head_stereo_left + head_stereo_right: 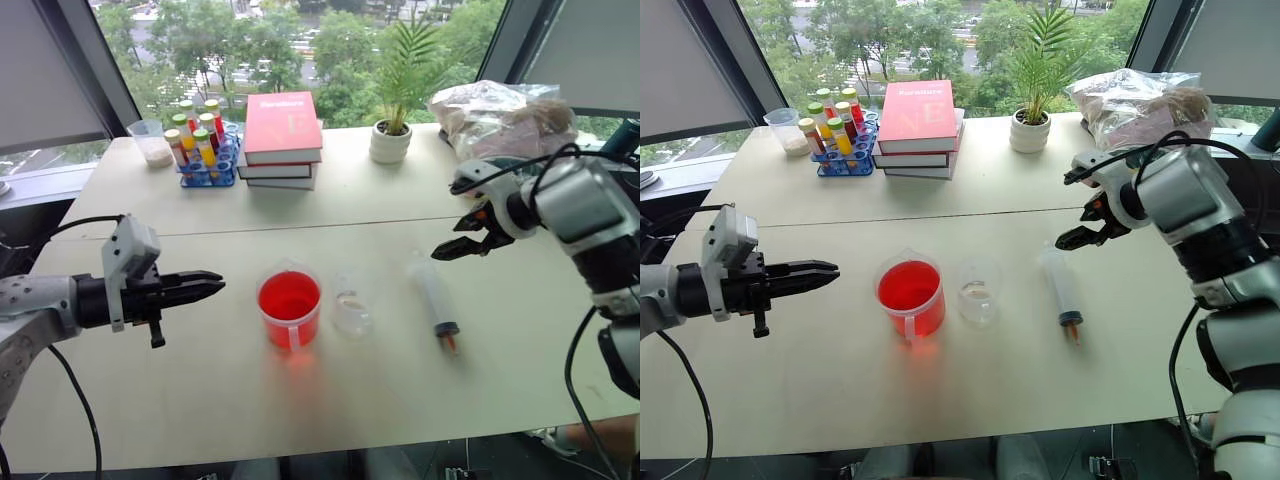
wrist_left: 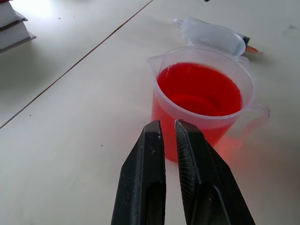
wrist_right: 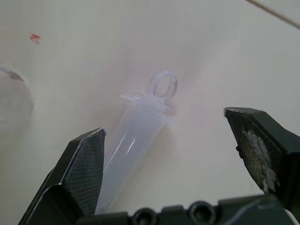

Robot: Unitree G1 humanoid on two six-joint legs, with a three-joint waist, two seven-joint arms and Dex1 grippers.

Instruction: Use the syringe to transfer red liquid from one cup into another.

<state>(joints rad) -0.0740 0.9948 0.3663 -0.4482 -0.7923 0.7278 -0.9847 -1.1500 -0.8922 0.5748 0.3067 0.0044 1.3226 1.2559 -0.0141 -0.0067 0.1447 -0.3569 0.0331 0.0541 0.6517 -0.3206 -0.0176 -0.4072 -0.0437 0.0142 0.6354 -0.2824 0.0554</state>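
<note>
The syringe [image 1: 435, 300] lies flat on the white table [image 1: 150, 400], its ring-topped plunger at the far end and its orange tip toward me. To its left stands the small clear cup [image 1: 352, 310]. Further left is the wider cup of red liquid [image 1: 289, 307]. My right gripper [image 1: 452, 240] hovers open above the syringe's plunger end, pointing down. In the right wrist view the syringe [image 3: 136, 136] lies below the spread fingers [image 3: 86, 159]. My left gripper [image 1: 212, 286] is shut and empty, held level just left of the red cup [image 2: 201, 98].
Along the far edge stand a rack of coloured tubes [image 1: 200, 145], a stack of books [image 1: 283, 140], a small potted plant [image 1: 392, 130], a crumpled plastic bag [image 1: 500, 115] and a cup of white powder [image 1: 150, 140]. A seam [image 1: 330, 228] crosses the tabletop.
</note>
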